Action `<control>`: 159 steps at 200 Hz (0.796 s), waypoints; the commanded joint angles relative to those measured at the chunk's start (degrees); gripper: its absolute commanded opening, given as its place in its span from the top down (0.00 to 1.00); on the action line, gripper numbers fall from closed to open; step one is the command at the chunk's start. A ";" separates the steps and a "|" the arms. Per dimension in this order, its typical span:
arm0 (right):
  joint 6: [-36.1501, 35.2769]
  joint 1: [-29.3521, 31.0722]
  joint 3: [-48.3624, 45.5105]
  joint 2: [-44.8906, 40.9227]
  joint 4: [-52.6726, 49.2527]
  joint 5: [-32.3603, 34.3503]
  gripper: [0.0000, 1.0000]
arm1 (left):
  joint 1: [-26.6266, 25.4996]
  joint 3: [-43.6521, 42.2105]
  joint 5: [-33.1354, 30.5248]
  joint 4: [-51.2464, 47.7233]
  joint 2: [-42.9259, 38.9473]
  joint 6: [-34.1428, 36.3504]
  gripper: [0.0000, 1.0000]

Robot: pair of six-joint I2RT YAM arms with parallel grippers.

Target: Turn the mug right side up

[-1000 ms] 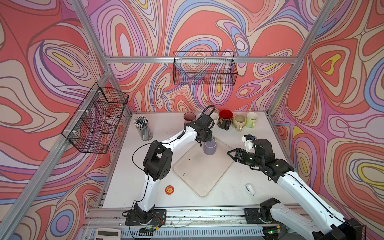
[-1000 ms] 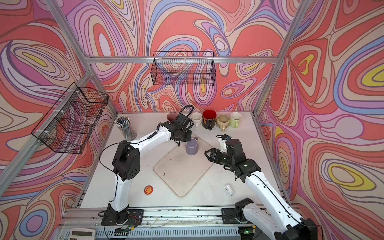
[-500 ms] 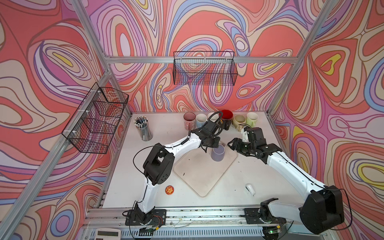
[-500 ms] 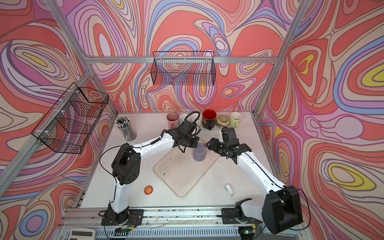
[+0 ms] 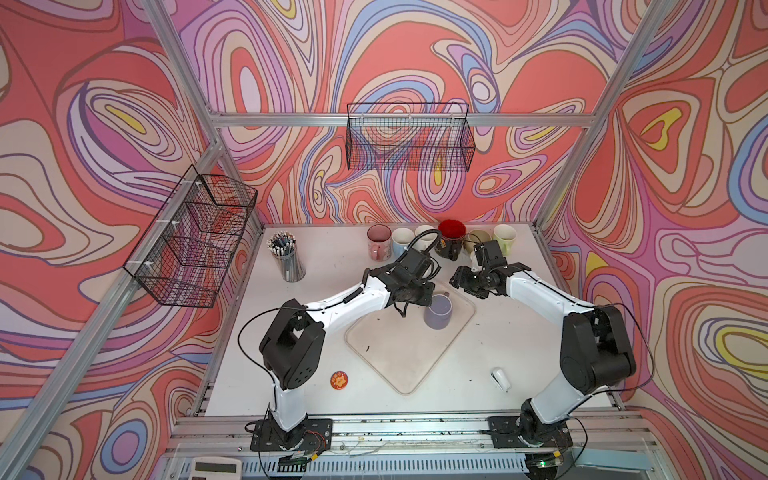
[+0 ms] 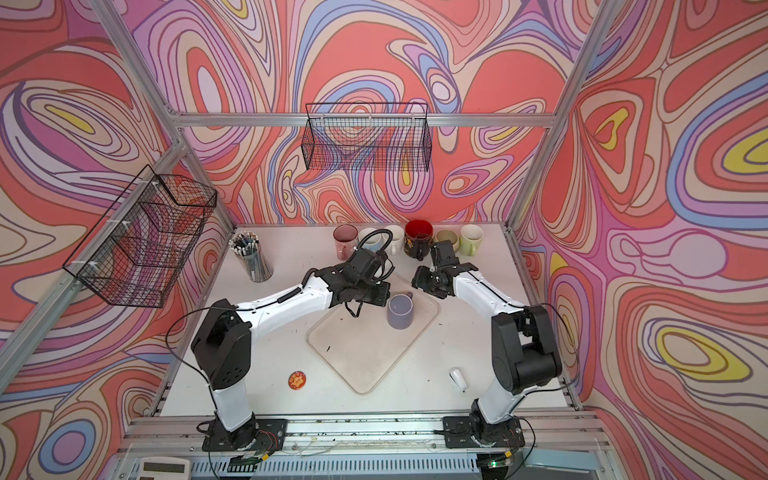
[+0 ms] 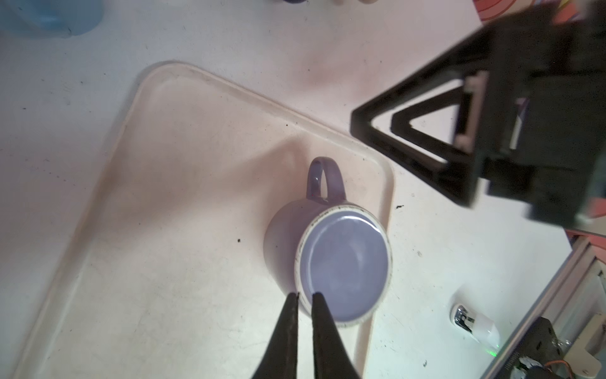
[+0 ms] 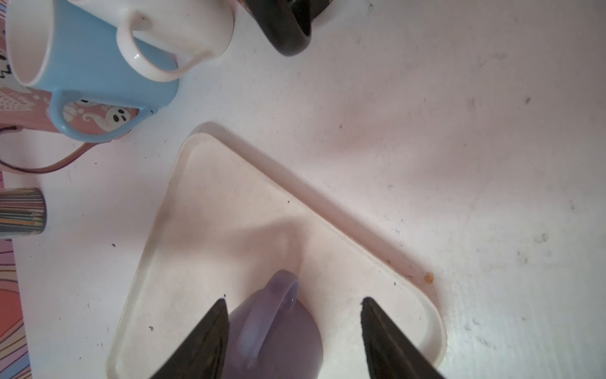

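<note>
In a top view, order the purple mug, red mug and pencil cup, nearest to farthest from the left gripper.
From the left gripper:
1. purple mug, beside it on the tray
2. red mug, back row
3. pencil cup, far back left

Robot lab cell. Aluminium frame and printed backdrop walls enclose a white worktop. Left arm and right arm bolt to front rail.

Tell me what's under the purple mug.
The mug stands base-up on the clear tray, near one corner. Whatever its upturned bowl covers is hidden.
</note>
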 commanded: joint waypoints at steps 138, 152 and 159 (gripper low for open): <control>-6.53 5.94 4.49 9.08 -6.40 8.00 0.41 | -1.97 -22.88 -4.61 7.47 -17.58 -3.10 0.78; -6.49 5.97 2.80 7.59 -6.26 8.31 0.42 | -1.93 -23.12 -5.00 7.37 -17.62 -2.92 0.78; -6.46 5.91 1.98 6.79 -6.27 8.62 0.42 | -1.99 -23.25 -5.21 7.25 -17.53 -2.88 0.78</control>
